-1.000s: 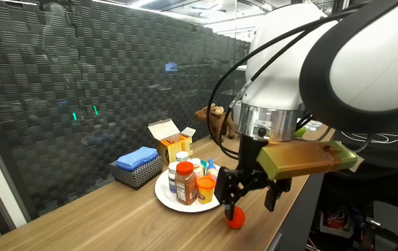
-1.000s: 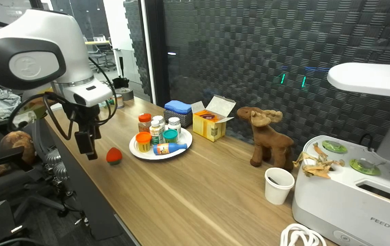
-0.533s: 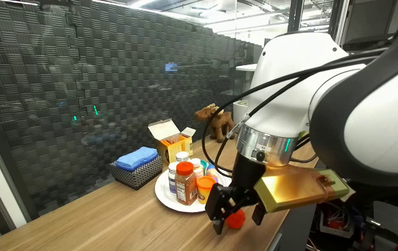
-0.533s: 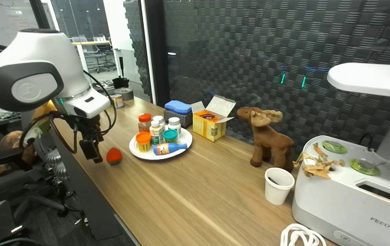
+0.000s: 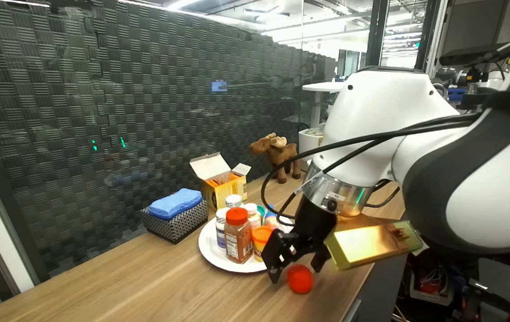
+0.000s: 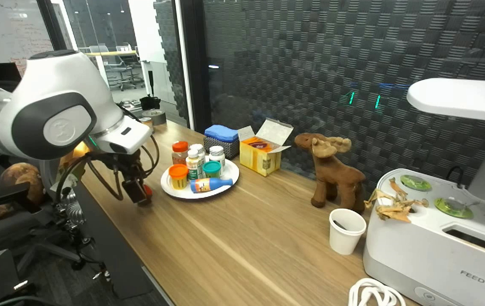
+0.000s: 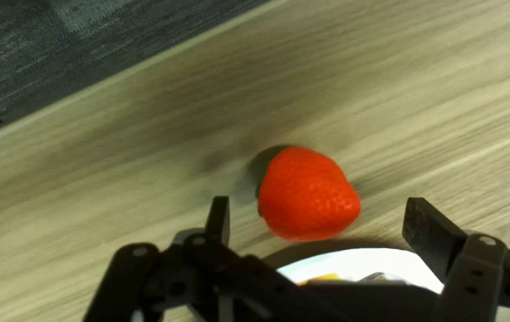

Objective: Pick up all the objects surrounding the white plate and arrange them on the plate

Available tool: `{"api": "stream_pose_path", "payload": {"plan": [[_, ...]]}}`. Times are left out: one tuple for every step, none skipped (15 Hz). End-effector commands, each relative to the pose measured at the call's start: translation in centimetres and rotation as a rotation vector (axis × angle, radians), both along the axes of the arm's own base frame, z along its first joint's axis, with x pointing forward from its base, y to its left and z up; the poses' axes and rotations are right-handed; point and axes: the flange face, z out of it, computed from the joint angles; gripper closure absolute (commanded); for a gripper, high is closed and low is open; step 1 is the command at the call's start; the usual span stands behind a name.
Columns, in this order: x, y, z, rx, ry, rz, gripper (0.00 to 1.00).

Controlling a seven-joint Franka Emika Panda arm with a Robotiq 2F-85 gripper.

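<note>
1. The gripper (image 7: 316, 210) stands wide apart; in the wrist view its fingers (image 7: 219, 221) show on either side of the red rounded object (image 7: 308, 197), with gaps between.
2. That object rests on the wooden table (image 7: 415, 89), near the white plate (image 5: 210, 252).

Exterior views face opposite ways along counter (image 6: 242, 238), sharing white plate (image 5: 210, 249); wrist view close, looking down.

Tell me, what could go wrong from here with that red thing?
The rounded red thing might roll away when the open hand closes, since nothing grips it yet. The white plate already looks crowded, so adding one more could topple the orange-lidded cup near its edge.
</note>
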Motion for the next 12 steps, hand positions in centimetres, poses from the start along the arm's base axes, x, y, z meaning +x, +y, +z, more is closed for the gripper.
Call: {"api": "stream_pose_path", "payload": {"plan": [[0.2, -0.8, 0.3, -0.027, -0.025, 0.013, 0.0], [0.2, -1.0, 0.3, -0.036, -0.021, 0.016, 0.0], [0.0, -1.3, 0.0, -0.05, -0.008, 0.016, 0.0], [-0.2, -1.2, -0.1, -0.059, 0.005, 0.018, 0.0], [-0.5, -1.0, -0.3, -0.066, 0.021, 0.016, 0.0], [-0.7, -0.8, -0.4, -0.072, 0.036, 0.012, 0.0], [-0.7, -0.6, -0.5, -0.081, 0.049, 0.001, 0.0], [-0.7, -0.4, -0.5, -0.088, 0.057, -0.01, 0.0], [-0.6, -0.1, -0.5, -0.093, 0.065, -0.019, 0.0], [-0.7, 0.3, -0.5, -0.092, 0.068, -0.025, 0.0], [-0.7, 0.8, -0.6, -0.087, 0.07, -0.032, 0.0], [-0.6, 1.0, -0.6, -0.081, 0.063, -0.04, 0.0]]}}
